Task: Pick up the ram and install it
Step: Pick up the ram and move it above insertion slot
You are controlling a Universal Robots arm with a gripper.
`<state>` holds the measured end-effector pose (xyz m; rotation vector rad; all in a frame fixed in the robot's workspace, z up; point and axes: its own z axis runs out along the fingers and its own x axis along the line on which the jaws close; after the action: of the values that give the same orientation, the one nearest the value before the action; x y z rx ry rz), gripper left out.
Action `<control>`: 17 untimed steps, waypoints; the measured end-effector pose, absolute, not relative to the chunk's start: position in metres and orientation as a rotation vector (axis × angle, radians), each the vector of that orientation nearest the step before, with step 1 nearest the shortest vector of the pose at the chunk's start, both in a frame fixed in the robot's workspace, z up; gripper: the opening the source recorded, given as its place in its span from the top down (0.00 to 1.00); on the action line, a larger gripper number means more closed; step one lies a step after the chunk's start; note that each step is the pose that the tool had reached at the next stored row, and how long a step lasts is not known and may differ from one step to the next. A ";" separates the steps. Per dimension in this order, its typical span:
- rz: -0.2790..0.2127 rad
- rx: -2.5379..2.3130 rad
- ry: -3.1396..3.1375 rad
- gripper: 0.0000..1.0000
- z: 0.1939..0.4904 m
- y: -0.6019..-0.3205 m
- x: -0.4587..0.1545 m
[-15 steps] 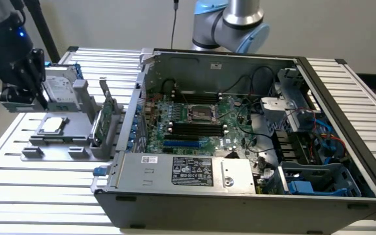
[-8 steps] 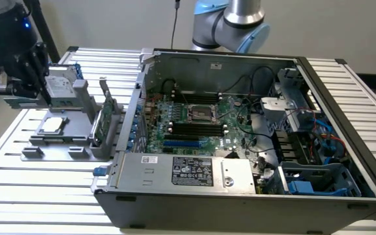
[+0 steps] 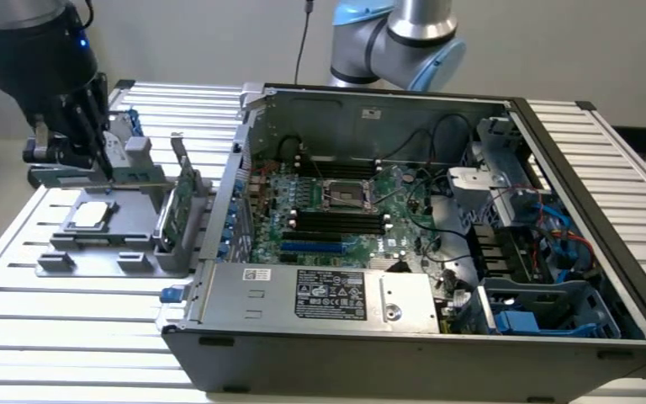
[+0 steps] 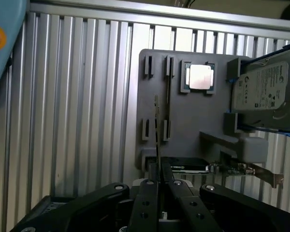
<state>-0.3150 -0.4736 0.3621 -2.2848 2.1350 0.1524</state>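
Slatted table (image 4: 87,96); wrist view: end effector (image 4: 159,182) pinching ram (image 4: 157,135).

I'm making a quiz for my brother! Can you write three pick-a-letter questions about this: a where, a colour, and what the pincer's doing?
1. Where is the pincer? A inside the computer case B above the grey tray C on the floor
2. What colour is the main board? A red B green C yellow
3. What is the pincer doing? A open, empty B holding a cup C shut on the ram
B: it hangs over the tray. B: the board looks green. C: it pinches the thin stick edge-on.
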 end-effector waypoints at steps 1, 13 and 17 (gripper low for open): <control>0.153 -2.288 2.133 0.86 0.363 -0.474 -0.312; 0.157 -2.324 2.097 0.86 0.379 -0.474 -0.273; 0.159 -2.330 2.093 0.86 0.384 -0.474 -0.256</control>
<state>-0.2556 -0.4736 0.3836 -2.3298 2.0926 0.1591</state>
